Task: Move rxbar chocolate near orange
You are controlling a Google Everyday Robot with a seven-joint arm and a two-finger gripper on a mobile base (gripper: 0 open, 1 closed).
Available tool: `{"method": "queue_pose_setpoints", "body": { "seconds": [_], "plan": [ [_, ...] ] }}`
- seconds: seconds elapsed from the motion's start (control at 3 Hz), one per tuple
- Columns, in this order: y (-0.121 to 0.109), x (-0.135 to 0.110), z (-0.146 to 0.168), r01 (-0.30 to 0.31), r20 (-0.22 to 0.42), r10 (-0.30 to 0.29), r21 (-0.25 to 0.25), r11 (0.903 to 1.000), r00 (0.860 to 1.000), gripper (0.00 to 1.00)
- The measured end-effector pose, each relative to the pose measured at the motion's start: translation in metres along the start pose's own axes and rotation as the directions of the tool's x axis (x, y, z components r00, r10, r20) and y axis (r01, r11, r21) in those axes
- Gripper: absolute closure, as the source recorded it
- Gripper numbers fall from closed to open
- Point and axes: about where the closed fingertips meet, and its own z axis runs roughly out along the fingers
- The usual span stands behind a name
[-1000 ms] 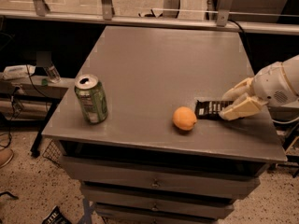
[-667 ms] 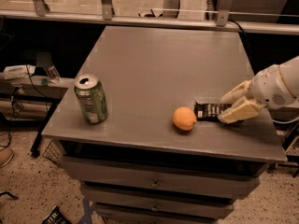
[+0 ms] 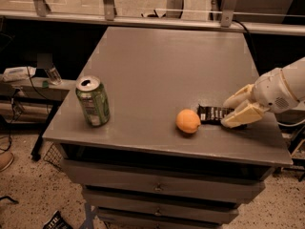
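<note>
Now: gripper [image 3: 239, 109] sits over near end of rxbar chocolate [image 3: 213, 113]; whether it clamps bar, you cannot tell. Bar's long axis runs straight out from jaws toward orange [image 3: 188, 121], at bar's far tip, touching or nearly.

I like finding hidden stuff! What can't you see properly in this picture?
Camera view, right end of the thin black-wrapped snack bar: covered by the cream end effector, which sits low at the right side of the grey table.
Camera view, white lettering on that bar: too small to read.
Camera view, white robot arm: cut off by the right edge.
Camera view, grey drawers under the table: cut off by the bottom edge.
</note>
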Motion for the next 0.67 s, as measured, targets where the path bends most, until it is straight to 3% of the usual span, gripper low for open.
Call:
{"method": "queue_pose_setpoints", "body": {
  "seconds": [0.67],
  "plan": [
    [0.0009, -0.0015, 0.003, 0.003, 0.0, -0.003, -0.006, 1.0, 1.0, 0.13]
  ]
}}
